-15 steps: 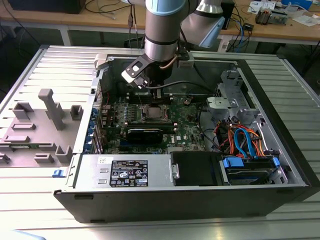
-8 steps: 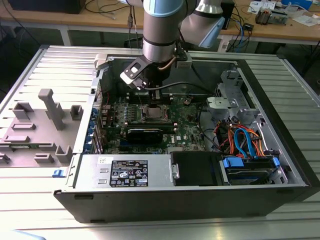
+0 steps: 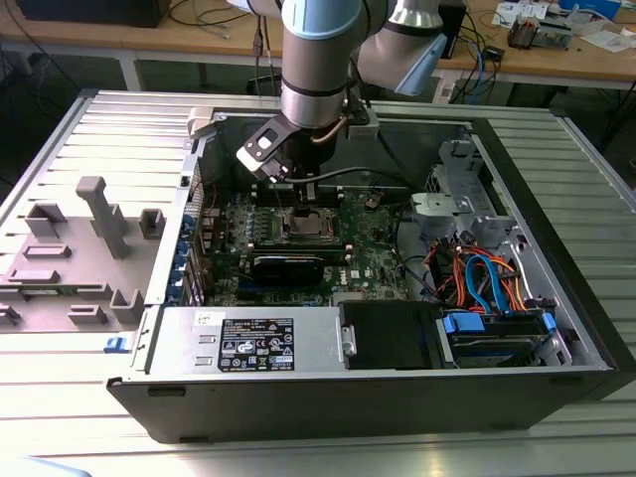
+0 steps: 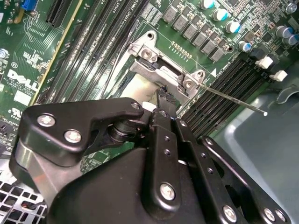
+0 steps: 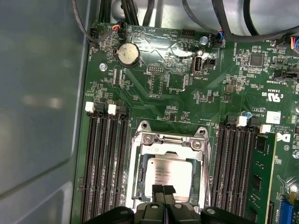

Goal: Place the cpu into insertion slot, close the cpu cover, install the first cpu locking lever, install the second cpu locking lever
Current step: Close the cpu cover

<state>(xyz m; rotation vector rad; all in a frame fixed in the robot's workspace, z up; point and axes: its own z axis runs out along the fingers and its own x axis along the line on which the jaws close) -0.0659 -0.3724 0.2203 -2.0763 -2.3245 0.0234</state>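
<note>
The cpu [image 5: 170, 169], a silvery-beige square, lies flat in the insertion slot [image 3: 305, 227] on the green motherboard. Around it lies the cpu cover [image 5: 167, 142], a silvery frame with its hinge end away from my fingers; it also shows in the second wrist view [image 4: 161, 69]. My gripper [image 5: 162, 190] is shut, its black fingertips [image 4: 164, 97] pressed together right over the cpu's near edge, with nothing seen between them. A thin locking lever rod [image 4: 233, 99] sticks out free from the socket's corner. In the exterior view the gripper [image 3: 308, 202] hangs straight above the socket.
Long black memory slots [image 5: 105, 163] flank the socket on both sides. A black card [image 3: 288, 266] lies just in front of it. Case walls, a grey power supply [image 3: 248, 343] and orange and blue cables [image 3: 487, 278] hem the board in. A grey fixture [image 3: 99, 214] stands outside.
</note>
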